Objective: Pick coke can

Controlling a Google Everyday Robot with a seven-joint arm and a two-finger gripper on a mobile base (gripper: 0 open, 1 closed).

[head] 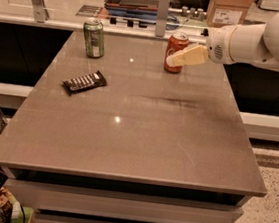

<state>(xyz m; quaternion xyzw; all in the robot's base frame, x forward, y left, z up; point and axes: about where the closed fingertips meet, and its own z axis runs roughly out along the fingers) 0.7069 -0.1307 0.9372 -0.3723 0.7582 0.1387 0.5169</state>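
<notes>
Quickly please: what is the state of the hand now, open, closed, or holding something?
Hand: at the coke can, coming in from its right side; open or closed cannot be told.

The cream gripper is in front of the red cylindrical coke can. The green can and flat dark wrapper lie well left on the open grey counter.

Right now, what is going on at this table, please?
A robot arm reaches in from the right, and its gripper is in front of the coke can, near the far edge of the table. The can stands upright, not yet lifted. The green can and the candy bar wrapper sit untouched further left.
</notes>
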